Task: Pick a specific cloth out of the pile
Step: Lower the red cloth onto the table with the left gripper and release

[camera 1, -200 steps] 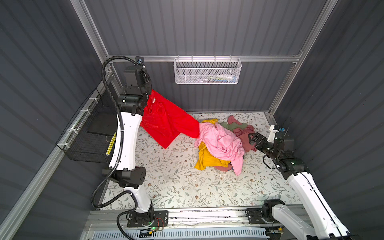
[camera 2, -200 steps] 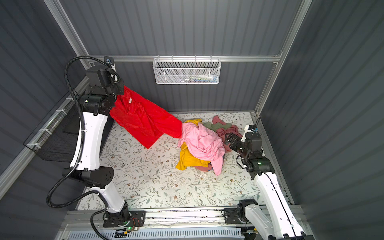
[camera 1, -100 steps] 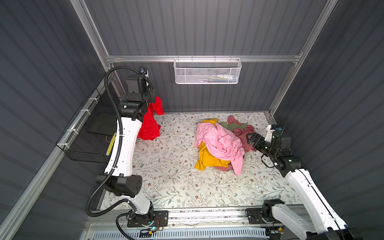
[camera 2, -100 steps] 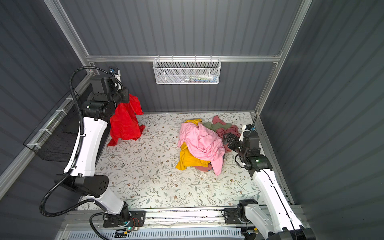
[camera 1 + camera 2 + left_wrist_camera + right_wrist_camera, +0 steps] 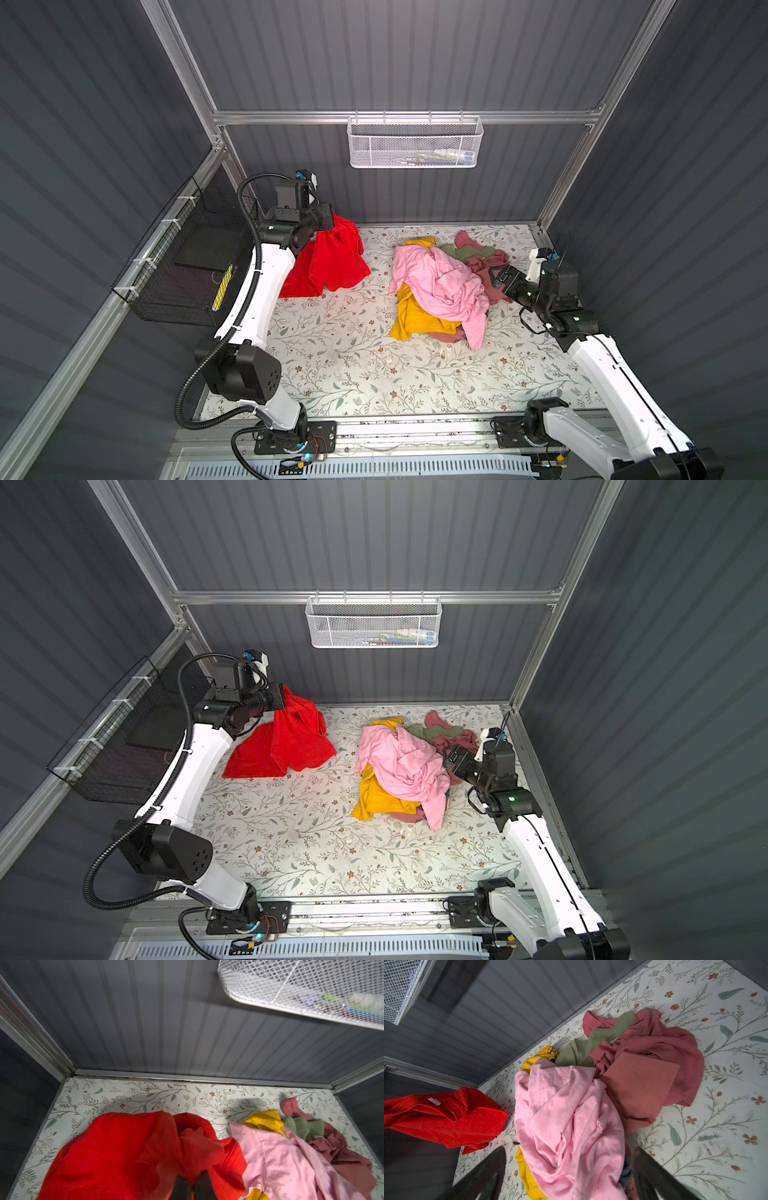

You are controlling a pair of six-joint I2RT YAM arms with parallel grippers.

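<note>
Floral mat (image 5: 353, 365) — cloth (image 5: 114, 1157) pinched in left tool (image 5: 193, 1186), hanging below

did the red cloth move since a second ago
Yes. The red cloth has moved down, its end now clear of the pile; the left hand holds it.

Bright overhead light, soft shadows, blurred wrist-view foregrounds.

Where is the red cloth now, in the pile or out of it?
Out. The red cloth, gripped by the shut left gripper, sits apart from the pile, with bare table between them.
</note>
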